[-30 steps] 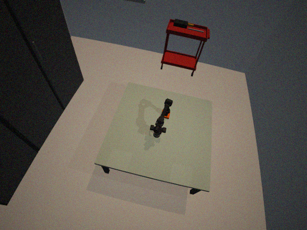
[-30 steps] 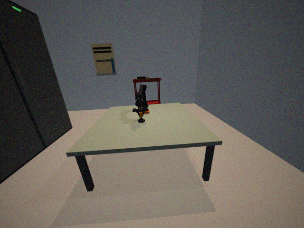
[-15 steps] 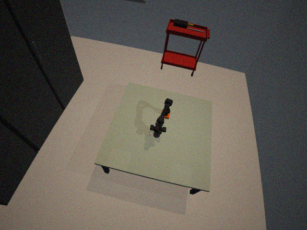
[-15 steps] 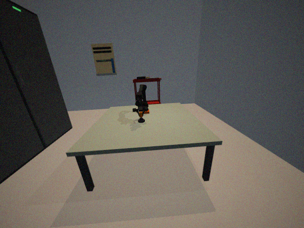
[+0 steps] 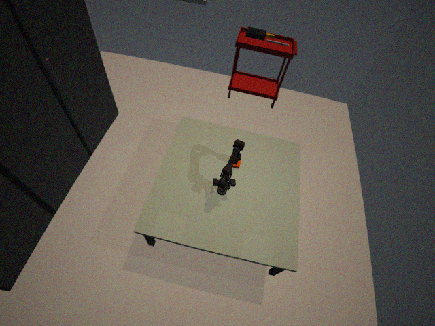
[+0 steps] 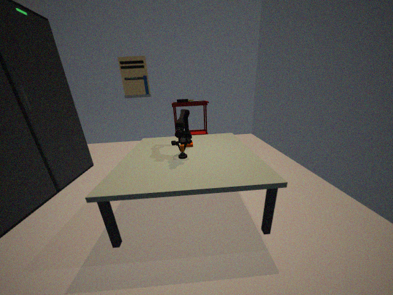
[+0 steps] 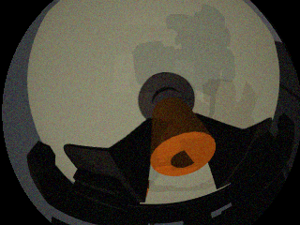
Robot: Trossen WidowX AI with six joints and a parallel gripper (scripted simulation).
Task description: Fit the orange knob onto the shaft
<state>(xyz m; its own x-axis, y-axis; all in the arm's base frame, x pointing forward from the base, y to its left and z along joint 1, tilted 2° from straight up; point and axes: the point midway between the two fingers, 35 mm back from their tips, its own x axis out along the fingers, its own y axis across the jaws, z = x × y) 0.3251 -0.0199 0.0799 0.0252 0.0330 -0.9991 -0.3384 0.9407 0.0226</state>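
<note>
The orange knob [image 6: 182, 148] [image 7: 166, 128] is held upright between the fingers of my gripper [image 6: 182, 147] [image 7: 172, 120], which is shut on it. In the wrist view its near face shows a dark, partly flat-sided opening. The dark round pedestal [image 5: 221, 192] [image 6: 182, 156] [image 7: 147, 96] stands on the table [image 5: 266, 210] [image 6: 221, 168] [image 7: 84, 70]. In the exterior view the knob is just above the pedestal and about in line with it. In the wrist view the knob's far end overlaps the pedestal's middle and hides the shaft. I cannot tell whether knob and shaft touch.
An orange block [image 5: 236, 166] [image 6: 190, 145] lies by the arm's base, behind the gripper. The arm's shadow falls on the table. A red cart [image 5: 253, 84] [image 6: 205, 117] stands beyond the table, and a dark cabinet [image 5: 42, 105] [image 6: 31, 110] stands to the left.
</note>
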